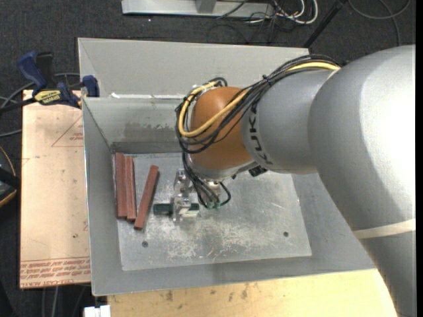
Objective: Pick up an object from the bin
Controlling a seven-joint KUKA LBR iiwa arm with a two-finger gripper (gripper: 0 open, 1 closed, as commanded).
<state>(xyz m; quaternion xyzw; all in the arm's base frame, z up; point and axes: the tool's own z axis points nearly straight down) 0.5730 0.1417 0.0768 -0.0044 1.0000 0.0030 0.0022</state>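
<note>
The grey arm (310, 124) hid the upper right of the bin (218, 243); its black lettering was hard to read. Three reddish-brown sticks (125, 185) lay centre left. The gripper (185, 203), its grip impossible to tell, stood low just beside a small dark block (161, 209).

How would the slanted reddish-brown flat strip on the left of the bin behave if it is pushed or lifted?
The slanted reddish-brown flat strip looks straight and hard-edged, so probably stiff. It lies flat on the grey metal bin floor, so it should slide or pivot, not roll. Gripped near one end, it may tilt.
</note>
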